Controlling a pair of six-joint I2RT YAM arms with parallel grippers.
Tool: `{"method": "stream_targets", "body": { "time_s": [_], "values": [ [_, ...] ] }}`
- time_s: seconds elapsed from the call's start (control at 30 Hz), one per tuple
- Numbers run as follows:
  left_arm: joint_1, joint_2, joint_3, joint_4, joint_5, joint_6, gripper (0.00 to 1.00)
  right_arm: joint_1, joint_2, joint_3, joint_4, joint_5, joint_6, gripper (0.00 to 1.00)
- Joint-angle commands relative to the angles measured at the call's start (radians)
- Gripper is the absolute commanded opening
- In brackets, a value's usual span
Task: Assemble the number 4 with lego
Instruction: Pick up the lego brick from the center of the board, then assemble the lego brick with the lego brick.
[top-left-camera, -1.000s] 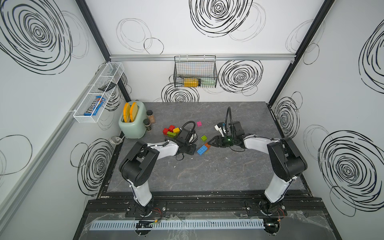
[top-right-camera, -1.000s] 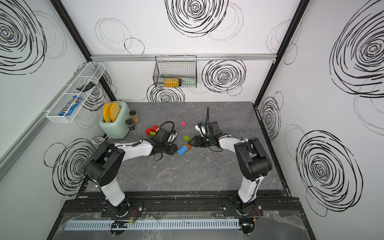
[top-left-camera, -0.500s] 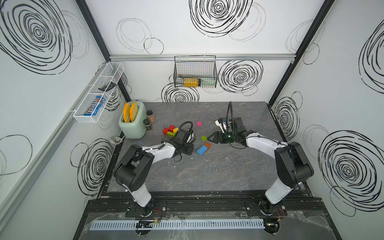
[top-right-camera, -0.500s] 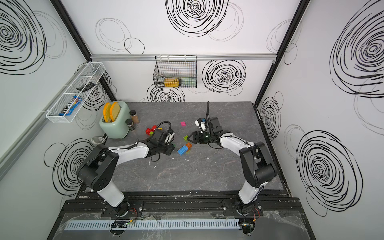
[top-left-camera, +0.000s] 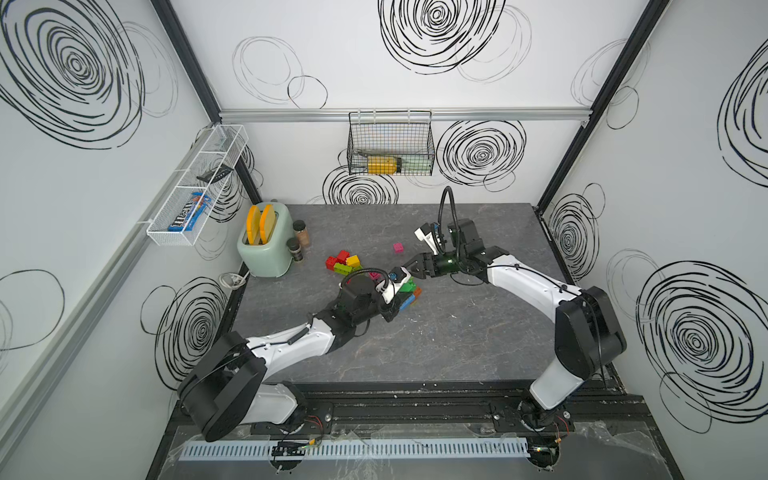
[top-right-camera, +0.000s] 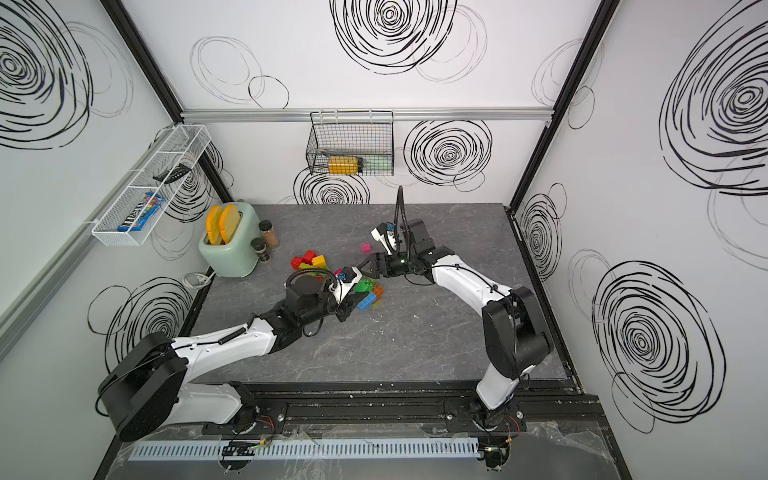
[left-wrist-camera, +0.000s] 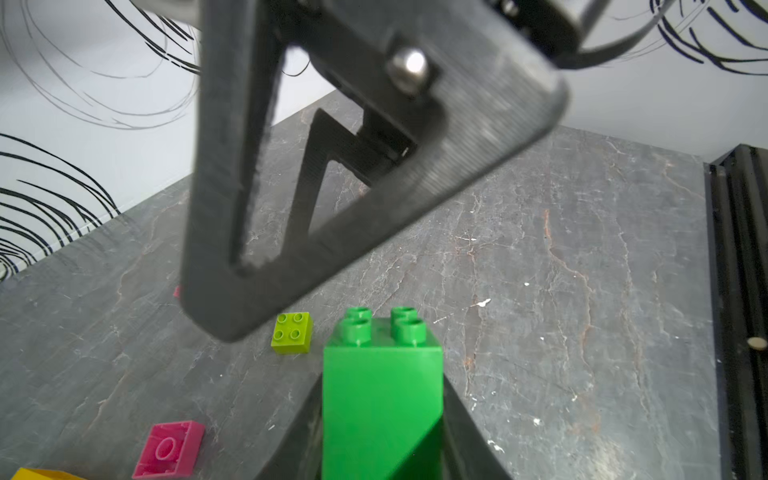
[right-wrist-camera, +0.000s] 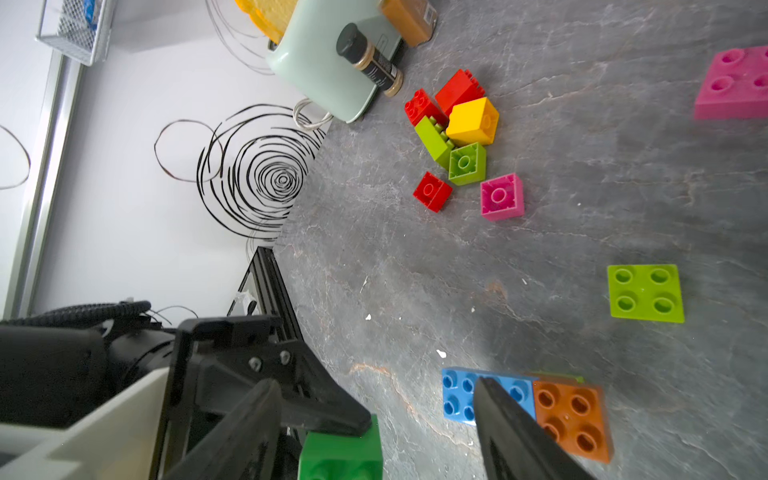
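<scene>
The left jaws are clamped on a green brick (left-wrist-camera: 382, 399), its studs pointing away from the wrist. The right jaws stand apart, tip to tip with the left jaws over the middle of the table (right-wrist-camera: 582, 187). The green brick shows between their two fingers, and I cannot tell whether they touch it. Just beyond the right jaws, a blue brick (right-wrist-camera: 457, 395) and an orange brick (right-wrist-camera: 571, 415) lie joined side by side. A lime square brick (right-wrist-camera: 645, 293) lies near, ahead of the left jaws. Farther off sit a pink brick (right-wrist-camera: 501, 196) and a heap of red, yellow and lime bricks (right-wrist-camera: 469, 120) near the toaster (right-wrist-camera: 324, 62)
</scene>
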Motion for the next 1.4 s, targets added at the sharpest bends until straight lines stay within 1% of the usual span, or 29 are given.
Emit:
{"method": "stream_targets", "body": {
  "time_s": [0.0, 0.27, 0.33, 0.47, 0.6, 0.73, 0.77, 0.83, 0.87, 0.93, 0.97, 1.0, 1.03, 1.07, 1.1, 1.17, 1.27, 1.37],
  "values": [
    [0.007, 0.006, 0.005, 0.136, 0.038, 0.055, 0.00, 0.006, 0.002, 0.011, -0.046, -0.085, -0.065, 0.71],
    [0.030, 0.025, 0.005, 0.141, 0.056, 0.059, 0.00, 0.005, -0.024, -0.004, -0.092, -0.123, -0.133, 0.70],
    [0.030, 0.026, 0.006, 0.142, 0.057, 0.063, 0.00, 0.006, -0.021, -0.009, -0.096, -0.130, -0.138, 0.68],
    [0.030, 0.025, 0.006, 0.146, 0.064, 0.063, 0.00, 0.011, -0.010, -0.010, -0.105, -0.118, -0.142, 0.56],
    [0.030, 0.029, 0.008, 0.145, 0.069, 0.061, 0.00, 0.021, -0.006, 0.001, -0.101, -0.105, -0.143, 0.48],
    [0.029, 0.028, 0.008, 0.143, 0.064, 0.054, 0.00, 0.032, -0.009, 0.005, -0.095, -0.098, -0.151, 0.36],
    [0.030, 0.027, 0.008, 0.143, 0.063, 0.052, 0.00, 0.032, -0.014, 0.004, -0.094, -0.097, -0.154, 0.32],
    [0.031, 0.026, 0.008, 0.143, 0.057, 0.039, 0.00, 0.033, -0.028, -0.004, -0.086, -0.071, -0.157, 0.20],
    [0.032, 0.024, 0.008, 0.146, 0.048, 0.023, 0.10, 0.033, -0.038, -0.011, -0.078, -0.039, -0.158, 0.15],
    [0.037, 0.013, 0.004, 0.161, 0.009, -0.027, 0.49, 0.033, -0.056, -0.029, -0.062, 0.044, -0.167, 0.04],
    [0.040, 0.004, -0.004, 0.172, -0.018, -0.055, 0.72, 0.033, -0.061, -0.039, -0.051, 0.094, -0.179, 0.00],
    [0.045, -0.012, -0.017, 0.189, -0.046, -0.084, 0.86, 0.033, -0.061, -0.050, -0.036, 0.152, -0.191, 0.00],
    [0.048, -0.025, -0.031, 0.206, -0.087, -0.118, 0.95, 0.034, -0.056, -0.055, -0.033, 0.211, -0.200, 0.00],
    [0.056, -0.042, -0.043, 0.211, -0.148, -0.165, 0.99, 0.038, -0.046, -0.050, -0.041, 0.266, -0.215, 0.00],
    [0.076, -0.060, -0.049, 0.196, -0.183, -0.213, 0.96, 0.040, -0.034, -0.041, -0.054, 0.324, -0.222, 0.00],
    [0.122, -0.089, -0.042, 0.131, -0.225, -0.300, 0.96, 0.049, -0.010, -0.019, -0.085, 0.408, -0.236, 0.00],
    [0.198, -0.112, -0.010, -0.029, -0.252, -0.418, 0.96, 0.074, 0.013, -0.001, -0.111, 0.467, -0.320, 0.00],
    [0.246, -0.098, 0.034, -0.160, -0.257, -0.482, 0.96, 0.122, 0.045, 0.041, -0.164, 0.563, -0.414, 0.00]
  ]
}}
